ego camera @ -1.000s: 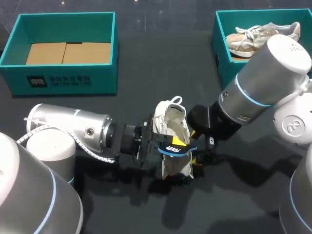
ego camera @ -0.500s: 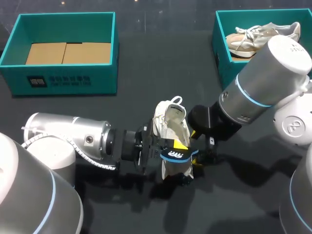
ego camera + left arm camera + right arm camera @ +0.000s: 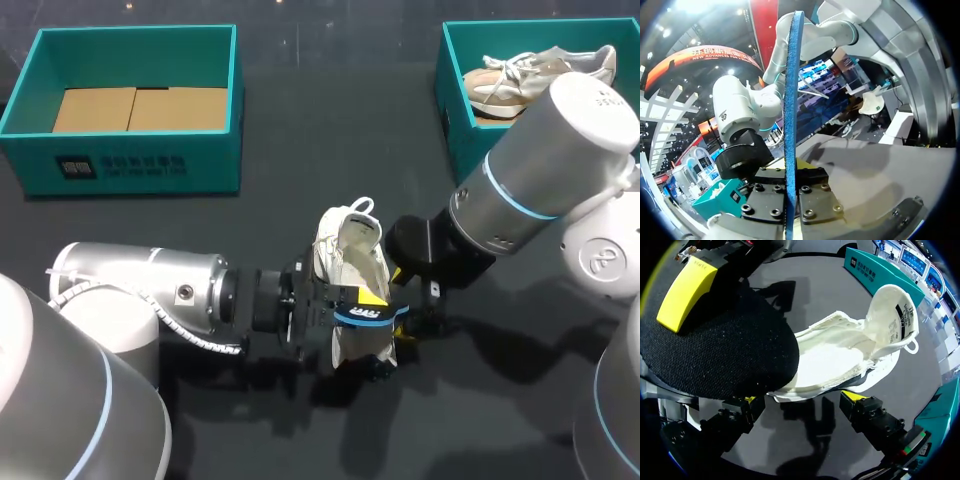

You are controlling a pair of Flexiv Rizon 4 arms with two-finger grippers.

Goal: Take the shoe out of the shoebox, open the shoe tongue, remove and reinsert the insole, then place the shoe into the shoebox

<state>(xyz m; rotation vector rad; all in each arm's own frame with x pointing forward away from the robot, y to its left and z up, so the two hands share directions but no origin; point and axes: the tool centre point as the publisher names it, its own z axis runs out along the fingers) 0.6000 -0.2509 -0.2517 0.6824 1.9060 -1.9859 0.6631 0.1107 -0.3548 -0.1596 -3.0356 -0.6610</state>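
The white shoe [image 3: 350, 250] sat out on the dark table [image 3: 300, 150], midway between the two arms and well apart from both teal boxes [image 3: 130, 165]. The right gripper [image 3: 802, 397] stood open around it, tongue folded back. The left gripper [image 3: 790, 172] was clamped on the black, blue-edged insole [image 3: 364, 316], holding it just over the shoe's opening.

Left shoebox label [image 3: 122, 165]: print illegible.
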